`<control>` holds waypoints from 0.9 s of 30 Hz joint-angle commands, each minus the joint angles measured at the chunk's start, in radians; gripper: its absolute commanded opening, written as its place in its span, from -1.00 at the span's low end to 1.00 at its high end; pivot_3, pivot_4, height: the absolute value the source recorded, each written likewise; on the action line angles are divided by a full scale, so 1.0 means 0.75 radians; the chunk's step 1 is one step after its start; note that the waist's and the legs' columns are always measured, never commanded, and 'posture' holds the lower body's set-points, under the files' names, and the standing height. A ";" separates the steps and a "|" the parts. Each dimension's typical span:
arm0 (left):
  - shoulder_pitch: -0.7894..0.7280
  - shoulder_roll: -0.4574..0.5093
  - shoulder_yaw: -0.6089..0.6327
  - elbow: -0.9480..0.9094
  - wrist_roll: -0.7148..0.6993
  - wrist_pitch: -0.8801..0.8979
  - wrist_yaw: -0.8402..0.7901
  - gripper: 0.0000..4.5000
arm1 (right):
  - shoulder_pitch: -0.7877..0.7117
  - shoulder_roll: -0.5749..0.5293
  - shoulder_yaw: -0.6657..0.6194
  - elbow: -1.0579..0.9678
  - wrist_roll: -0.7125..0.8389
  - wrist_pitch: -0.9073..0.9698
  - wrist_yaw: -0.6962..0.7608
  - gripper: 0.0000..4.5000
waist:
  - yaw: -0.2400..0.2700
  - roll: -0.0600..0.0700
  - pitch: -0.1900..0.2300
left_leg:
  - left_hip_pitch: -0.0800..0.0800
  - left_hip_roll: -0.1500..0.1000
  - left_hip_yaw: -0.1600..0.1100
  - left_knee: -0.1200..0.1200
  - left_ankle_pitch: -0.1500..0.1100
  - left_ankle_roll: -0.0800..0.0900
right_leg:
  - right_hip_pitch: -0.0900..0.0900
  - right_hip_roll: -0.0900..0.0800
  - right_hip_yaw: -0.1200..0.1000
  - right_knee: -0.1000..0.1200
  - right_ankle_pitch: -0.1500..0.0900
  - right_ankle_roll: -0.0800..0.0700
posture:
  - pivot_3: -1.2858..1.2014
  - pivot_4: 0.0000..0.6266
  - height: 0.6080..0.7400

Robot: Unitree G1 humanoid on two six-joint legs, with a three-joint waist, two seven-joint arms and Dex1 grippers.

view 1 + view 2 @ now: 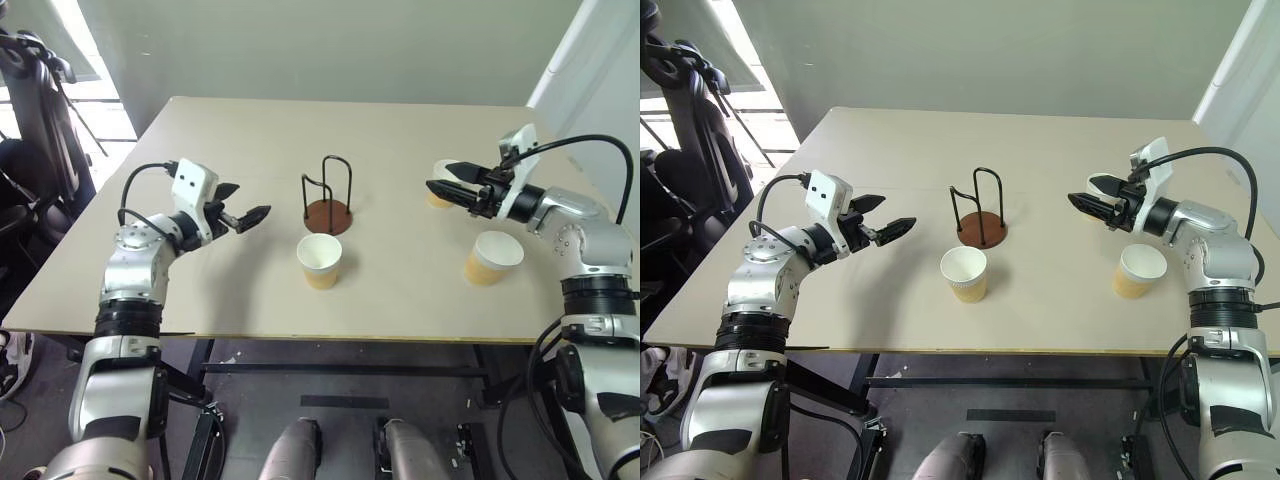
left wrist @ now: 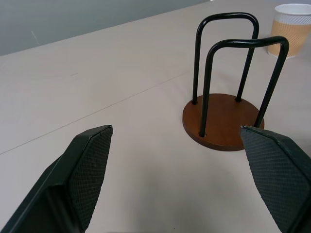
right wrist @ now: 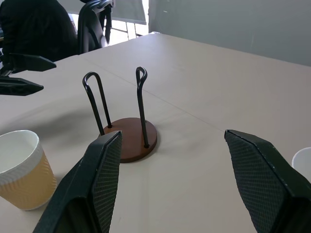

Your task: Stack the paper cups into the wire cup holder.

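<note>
1. The task looks to be at its start: the wire cup holder (image 1: 328, 203) stands empty near the middle of the table (image 1: 230, 130), its brown disc base bare between the upright black loops.
2. Three paper cups stand upright on the table, none stacked. The middle cup (image 1: 320, 260) sits just in front of the holder, close to its base but apart from it. The right-hand cup (image 1: 493, 257) stands well off to the right, near the front edge.
3. The third cup (image 1: 438, 198) is mostly hidden behind the right tool; a sliver of its tan wall shows there.
4. The left tool (image 1: 243, 216) hovers above the table to the left of the holder, its jaws spread wide and empty, pointing toward the holder.
5. The right tool (image 1: 450, 184) hangs to the right of the holder, its jaws also parted with nothing between them, aimed back toward the middle.
6. The next move, as I judge it, is to pick a cup; the middle one lies between both tools. The grip should be gentle on the soft ribbed wall, and the cup must come down between the loops.
7. The right tool does not touch the hidden cup. The chair (image 1: 35, 120) at the far left is cut off by the edge.
</note>
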 commanded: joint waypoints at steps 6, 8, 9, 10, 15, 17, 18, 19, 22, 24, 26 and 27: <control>-0.011 0.025 0.035 -0.019 -0.015 -0.027 -0.016 1.00 | -0.027 -0.014 -0.011 -0.043 0.006 -0.009 0.009 0.49 | 0.000 0.000 0.000 | 0.000 0.000 0.000 0.000 0.000 0.000 | 0.000 0.000 0.000 0.000 0.000 0.000 | 0.03 -0.52 1.00; -0.010 0.024 0.035 -0.020 -0.015 -0.025 -0.017 1.00 | -0.026 -0.014 -0.011 -0.045 0.006 -0.008 0.009 0.49 | 0.000 0.000 0.000 | 0.000 0.000 0.000 0.000 0.000 0.000 | 0.000 0.000 0.000 0.000 0.000 0.000 | 0.03 -0.52 1.00; -0.010 0.023 0.034 -0.023 -0.014 -0.023 -0.016 1.00 | -0.025 -0.015 -0.012 -0.047 0.008 -0.006 0.010 0.49 | 0.000 0.000 0.000 | 0.000 0.000 0.000 0.000 0.000 0.000 | 0.000 0.000 0.000 0.000 0.000 0.000 | 0.03 -0.52 1.00; -0.013 0.021 0.032 -0.024 -0.013 -0.022 -0.015 1.00 | -0.024 -0.017 -0.013 -0.047 0.008 -0.005 0.010 0.49 | 0.000 0.000 0.000 | 0.000 0.000 0.000 0.000 0.000 0.000 | 0.000 0.000 0.000 0.000 0.000 0.000 | 0.03 -0.52 1.00; -0.046 -0.002 0.012 0.013 -0.001 -0.039 -0.016 1.00 | -0.023 -0.019 -0.005 -0.048 0.003 -0.002 0.014 0.49 | 0.000 0.000 0.000 | 0.000 0.000 0.000 0.000 0.000 0.000 | 0.000 0.000 0.000 0.000 0.000 0.000 | 0.03 -0.52 1.00; -0.068 -0.016 -0.003 0.045 0.009 -0.054 -0.021 1.00 | -0.015 -0.018 -0.005 -0.074 0.008 0.011 0.009 0.49 | 0.002 0.000 0.000 | 0.000 0.000 0.000 0.000 0.000 0.000 | 0.000 0.000 0.000 0.000 0.000 0.000 | 0.03 -0.52 1.00; -0.086 -0.027 -0.014 0.067 0.017 -0.064 -0.025 1.00 | -0.004 -0.020 -0.006 -0.095 0.013 0.019 0.007 0.49 | 0.003 0.000 0.000 | 0.000 0.000 0.000 0.000 0.000 0.000 | 0.000 0.000 0.000 0.000 0.000 0.000 | 0.03 -0.52 1.00; -0.103 -0.036 -0.023 0.088 0.025 -0.074 -0.029 1.00 | 0.007 -0.022 -0.008 -0.113 0.016 0.027 0.005 0.49 | 0.006 0.000 0.000 | 0.000 0.000 0.000 0.000 0.000 0.000 | 0.000 0.000 0.000 0.000 0.000 0.000 | 0.03 -0.52 1.00; -0.163 -0.068 -0.054 0.165 0.055 -0.114 -0.037 1.00 | 0.042 -0.028 -0.018 -0.156 0.022 0.047 -0.005 0.49 | 0.009 0.000 0.000 | 0.000 0.000 0.000 0.000 0.000 0.000 | 0.000 0.000 0.000 0.000 0.000 0.000 | 0.03 -0.52 1.00; -0.210 -0.090 -0.083 0.237 0.090 -0.158 -0.035 1.00 | 0.062 -0.025 -0.022 -0.183 0.025 0.059 -0.015 0.49 | 0.011 0.000 0.000 | 0.000 0.000 0.000 0.000 0.000 0.000 | 0.000 0.000 0.000 0.000 0.000 0.000 | 0.03 -0.52 1.00; -0.261 -0.112 -0.101 0.315 0.120 -0.200 -0.024 1.00 | 0.074 -0.021 -0.024 -0.199 0.026 0.064 -0.023 0.49 | 0.011 0.000 0.000 | 0.000 0.000 0.000 0.001 0.000 0.000 | 0.000 0.000 0.000 0.000 0.000 0.000 | 0.03 -0.52 1.00; -0.281 -0.119 -0.105 0.348 0.128 -0.218 -0.024 1.00 | 0.077 -0.018 -0.023 -0.204 0.026 0.066 -0.026 0.49 | 0.011 0.000 0.000 | 0.000 0.000 0.001 0.001 0.001 0.001 | 0.000 0.000 0.000 0.000 0.000 0.000 | 0.03 -0.52 1.00</control>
